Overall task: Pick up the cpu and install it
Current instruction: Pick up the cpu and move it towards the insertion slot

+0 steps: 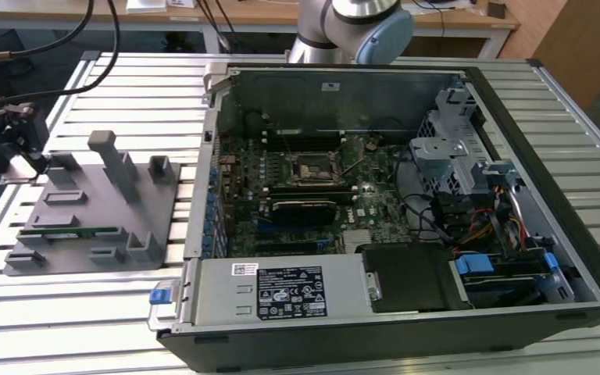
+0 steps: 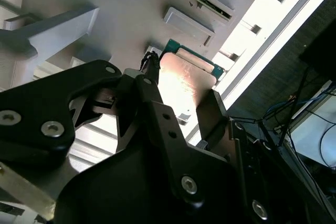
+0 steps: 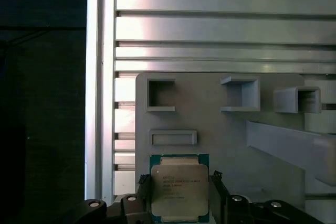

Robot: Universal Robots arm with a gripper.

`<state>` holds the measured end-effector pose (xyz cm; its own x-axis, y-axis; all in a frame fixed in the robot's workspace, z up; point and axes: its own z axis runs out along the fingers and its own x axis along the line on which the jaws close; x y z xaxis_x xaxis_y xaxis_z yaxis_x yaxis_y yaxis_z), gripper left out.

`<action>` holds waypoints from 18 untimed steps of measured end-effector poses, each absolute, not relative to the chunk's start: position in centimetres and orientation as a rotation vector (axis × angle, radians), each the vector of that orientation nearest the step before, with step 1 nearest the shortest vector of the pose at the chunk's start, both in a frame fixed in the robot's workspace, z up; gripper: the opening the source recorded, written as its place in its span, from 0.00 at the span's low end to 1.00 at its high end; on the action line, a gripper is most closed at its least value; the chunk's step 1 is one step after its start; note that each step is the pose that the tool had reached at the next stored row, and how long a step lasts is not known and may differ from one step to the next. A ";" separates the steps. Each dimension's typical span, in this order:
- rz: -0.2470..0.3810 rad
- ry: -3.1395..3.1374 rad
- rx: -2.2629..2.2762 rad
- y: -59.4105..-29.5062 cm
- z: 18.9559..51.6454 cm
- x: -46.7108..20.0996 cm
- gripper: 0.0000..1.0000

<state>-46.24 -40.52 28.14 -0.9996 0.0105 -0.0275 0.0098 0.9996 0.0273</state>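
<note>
Hand is closed on the cpu: in both wrist views its two black fingers sit one on each side of the chip, pressed against opposite edges, w/ no gap showing. Cpu lies flat, silvery top plate up, green board rim showing round it. It's over the grey fixture plate, at the plate's edge, beside a shallow rectangular pocket & close to the worktop edge rail. The chip is held up clear of the plate. In the exterior view the hand is at the corner of the fixture plate nearest the worktop's edge on the exterior view's left. Arm comes in from the far edge of the slatted worktop. A long green memory stick lies in a slot nearer the plate's front edge, apart from the hand. Open PC case lies on its side on the worktop just beside the plate, on the exterior view's right; the black square motherboard socket sits mid-board inside, well apart from hand & cpu.
</note>
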 end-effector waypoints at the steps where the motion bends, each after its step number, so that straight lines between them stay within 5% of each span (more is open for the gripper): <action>1: 0.042 3.114 0.016 -40.5 28.3 -46.2 0.53; 18: 0.042 3.114 0.016 -40.5 30.8 -46.2 0.53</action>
<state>-46.24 -40.53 30.78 -0.9996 0.0105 -0.0275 0.0098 0.9996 0.0273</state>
